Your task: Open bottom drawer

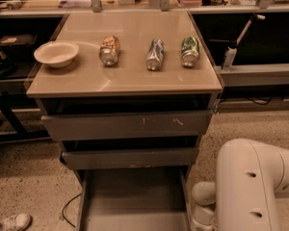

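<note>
The bottom drawer (135,196) stands pulled out toward me at the foot of the grey cabinet, and its flat grey tray shows empty. Its front edge runs off the bottom of the view. Above it sit the mid-sized grey drawer (130,158) and the tall drawer with white scratch marks (127,124), both slightly ajar. My gripper is out of view below the bottom edge. Only my white arm (250,186) and its wrist (203,211) show at lower right, just beside the drawer's right side.
On the cabinet top (125,78) lie a white bowl (56,53) and three cans on their sides (109,50), (155,54), (189,51). A shoe (12,222) and a cable (67,206) lie on the floor at left. Benches stand behind.
</note>
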Motion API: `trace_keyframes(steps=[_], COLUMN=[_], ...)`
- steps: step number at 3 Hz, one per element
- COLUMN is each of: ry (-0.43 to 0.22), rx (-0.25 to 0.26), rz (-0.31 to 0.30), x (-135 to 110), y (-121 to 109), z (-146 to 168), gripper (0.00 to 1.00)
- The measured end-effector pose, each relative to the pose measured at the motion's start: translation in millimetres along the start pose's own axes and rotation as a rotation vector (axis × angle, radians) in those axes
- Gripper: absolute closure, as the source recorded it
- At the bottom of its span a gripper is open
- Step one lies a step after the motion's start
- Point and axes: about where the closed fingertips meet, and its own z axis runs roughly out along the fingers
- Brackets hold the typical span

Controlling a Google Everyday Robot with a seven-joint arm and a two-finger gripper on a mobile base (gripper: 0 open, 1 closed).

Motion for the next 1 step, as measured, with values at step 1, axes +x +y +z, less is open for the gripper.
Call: trace_keyframes(steps=[1], ry=[0.000], rx=[0.000], rz=[0.000], x=[-0.1], y=[0.0], z=[0.0], gripper=[0.00])
